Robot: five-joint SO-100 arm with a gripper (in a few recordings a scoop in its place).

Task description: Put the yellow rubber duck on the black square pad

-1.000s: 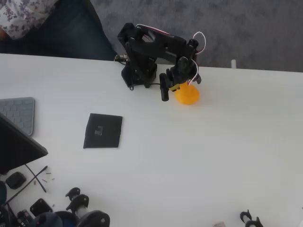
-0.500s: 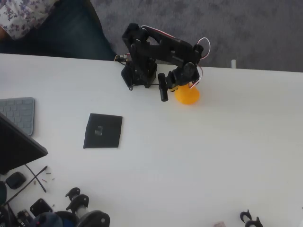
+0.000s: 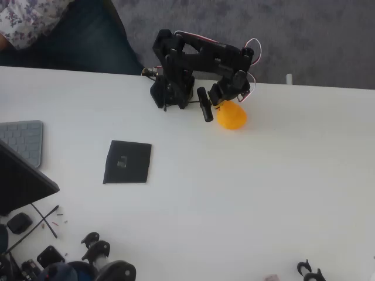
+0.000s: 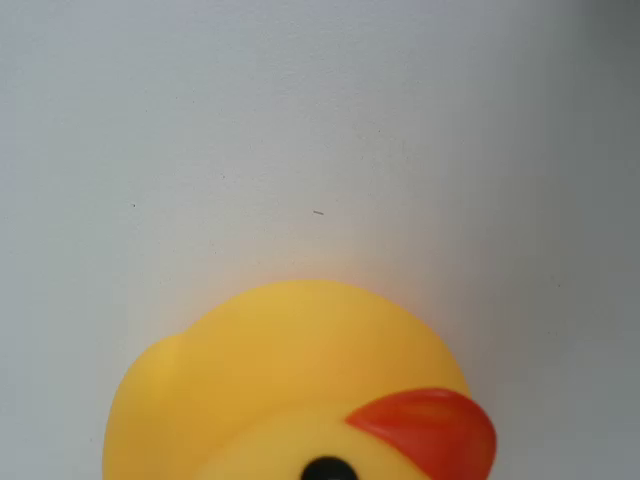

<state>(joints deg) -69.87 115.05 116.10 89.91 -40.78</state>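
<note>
One yellow rubber duck [image 3: 232, 116] sits on the white desk [image 3: 263, 187], far right of the black square pad [image 3: 128, 162]. Above its edge hangs the tool [image 3: 218, 106]; whether its fingers are apart is unclear.

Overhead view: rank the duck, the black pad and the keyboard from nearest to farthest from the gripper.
1. The yellow rubber duck, right at the gripper, near the table's far edge.
2. The black square pad, lower left of the gripper, mid-table.
3. The grey keyboard, at the left edge.
</note>
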